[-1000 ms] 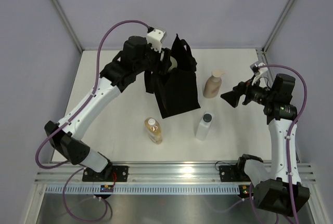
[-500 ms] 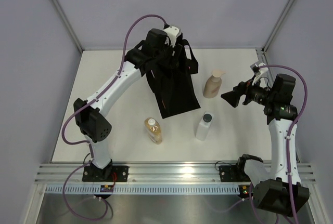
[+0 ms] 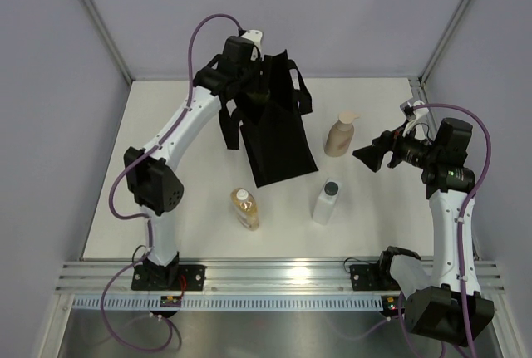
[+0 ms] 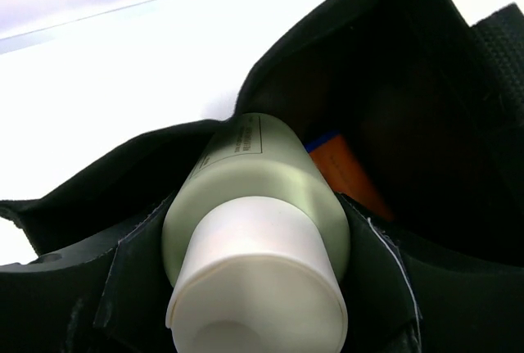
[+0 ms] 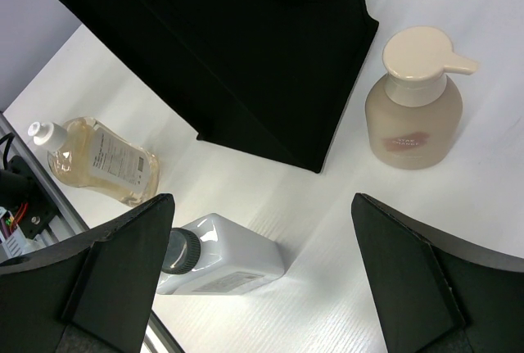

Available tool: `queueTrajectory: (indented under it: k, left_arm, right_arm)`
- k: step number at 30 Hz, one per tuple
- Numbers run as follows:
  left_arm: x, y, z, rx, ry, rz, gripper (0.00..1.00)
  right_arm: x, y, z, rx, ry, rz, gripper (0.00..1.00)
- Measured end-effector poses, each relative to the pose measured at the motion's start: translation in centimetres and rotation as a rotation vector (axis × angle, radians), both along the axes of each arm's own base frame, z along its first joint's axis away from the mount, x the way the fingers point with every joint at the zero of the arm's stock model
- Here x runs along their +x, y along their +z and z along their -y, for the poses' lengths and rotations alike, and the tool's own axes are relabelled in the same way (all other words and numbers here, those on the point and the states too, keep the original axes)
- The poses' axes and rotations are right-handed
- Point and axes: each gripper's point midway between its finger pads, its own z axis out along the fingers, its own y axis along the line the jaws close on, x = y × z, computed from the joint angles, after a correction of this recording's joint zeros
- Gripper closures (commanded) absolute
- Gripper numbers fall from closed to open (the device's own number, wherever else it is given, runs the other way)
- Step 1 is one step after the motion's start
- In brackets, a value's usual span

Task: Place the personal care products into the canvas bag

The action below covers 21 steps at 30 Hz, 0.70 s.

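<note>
We swung our left claw (image 3: 252,90), squeezing the pale olive bottle (image 4: 262,197), down to the mouth of the canvas bag (image 3: 278,142) at the top middle, so we could soon drop it in, while our right claw (image 3: 364,159) waited wide open at the right.

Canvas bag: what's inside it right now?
In the canvas bag: pale olive bottle at the mouth, an orange bottle with blue top beyond it. The remaining interior is too dark to read.
</note>
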Motion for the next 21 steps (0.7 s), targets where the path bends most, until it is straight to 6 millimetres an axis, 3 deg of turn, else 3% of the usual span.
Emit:
queueTrajectory:
  k: [21]
  left_arm:
    - [3.1,0.3,2.3,-0.303,0.108,-0.013,1.00]
  right_arm:
    - [0.1,-0.1,0.0,-0.003,0.001,0.000,0.01]
